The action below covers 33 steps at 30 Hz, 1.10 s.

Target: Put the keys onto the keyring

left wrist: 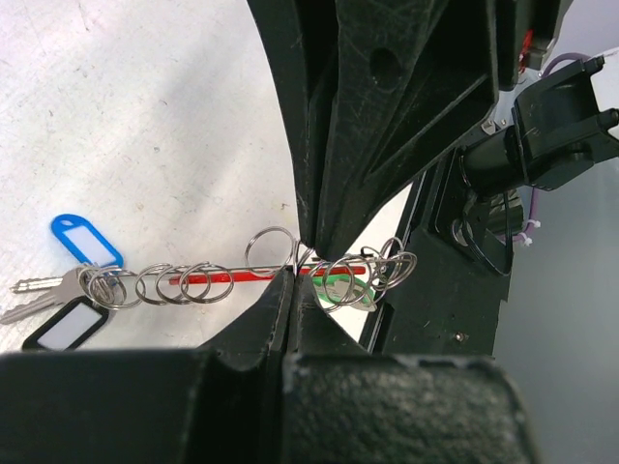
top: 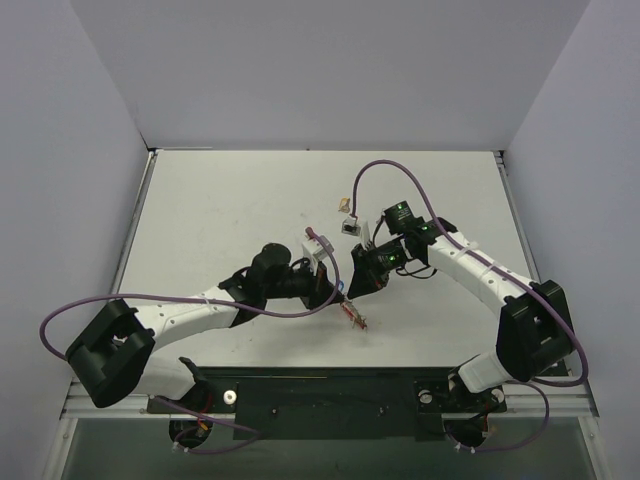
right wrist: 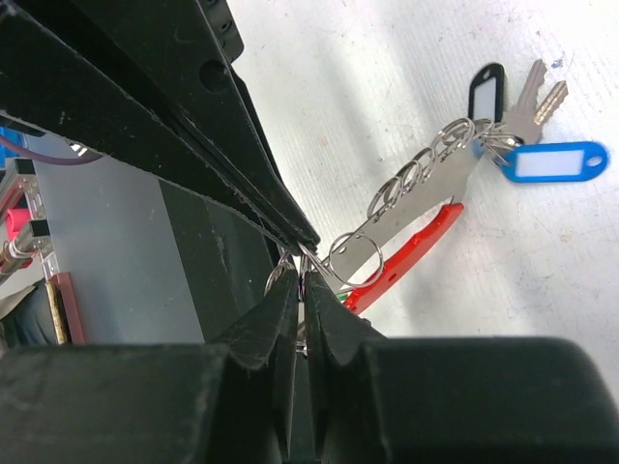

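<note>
A chain of silver rings, the keyring (left wrist: 184, 283) (right wrist: 406, 179), is held up by my two grippers above the table. At its far end hang two small silver keys (left wrist: 46, 284) (right wrist: 537, 97) with a blue tag (right wrist: 551, 159) and a black tag (right wrist: 486, 92). A red strip (right wrist: 411, 253) and a green tag (left wrist: 338, 288) lie along the chain. My left gripper (left wrist: 293, 274) (top: 337, 290) is shut on a ring. Tip to tip against it, my right gripper (right wrist: 301, 280) (top: 357, 287) is shut on a neighbouring ring.
A small tan lump (top: 342, 203) lies on the white table (top: 220, 210) behind the grippers. A purple cable (top: 375, 168) loops above the right arm. Grey walls enclose the table on three sides.
</note>
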{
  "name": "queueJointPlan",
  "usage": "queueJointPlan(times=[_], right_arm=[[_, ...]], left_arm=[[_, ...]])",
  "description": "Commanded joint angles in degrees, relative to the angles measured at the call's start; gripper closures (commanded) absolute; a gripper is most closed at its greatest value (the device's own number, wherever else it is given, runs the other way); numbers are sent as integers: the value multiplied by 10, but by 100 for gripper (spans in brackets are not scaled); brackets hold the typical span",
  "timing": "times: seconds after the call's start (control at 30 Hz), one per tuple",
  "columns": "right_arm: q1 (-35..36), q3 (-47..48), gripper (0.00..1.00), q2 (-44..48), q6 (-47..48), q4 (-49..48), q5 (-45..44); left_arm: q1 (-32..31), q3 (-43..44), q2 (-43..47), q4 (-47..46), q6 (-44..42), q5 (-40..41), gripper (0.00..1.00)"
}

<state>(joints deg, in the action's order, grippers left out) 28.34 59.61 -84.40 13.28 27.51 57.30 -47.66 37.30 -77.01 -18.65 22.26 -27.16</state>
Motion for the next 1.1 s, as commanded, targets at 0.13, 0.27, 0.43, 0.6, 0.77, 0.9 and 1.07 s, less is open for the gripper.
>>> queueJointPlan(times=[0.13,0.27,0.43,0.6,0.77,0.9,1.07], right_arm=[[3,10,100,-1,1,-3,-10],[-4,2,100,12,10,-2,3],[-7,-9,100,20,22,-1,7],[-6,-14,100,27,46,8,22],[9,-13,100,47,136,63,32],[24,-13,100,56,175,90,16],[36,-1,86,61,215,134,32]], left_arm=[[5,-6,2,-72,25,-25,100],[20,-22,2,-103,47,-54,100],[34,-38,-2,-138,73,-83,100],[45,-46,-7,-161,90,-99,100],[46,-45,-13,-162,95,-98,100],[45,-43,-14,-161,90,-94,100],[43,-39,-14,-154,81,-93,100]])
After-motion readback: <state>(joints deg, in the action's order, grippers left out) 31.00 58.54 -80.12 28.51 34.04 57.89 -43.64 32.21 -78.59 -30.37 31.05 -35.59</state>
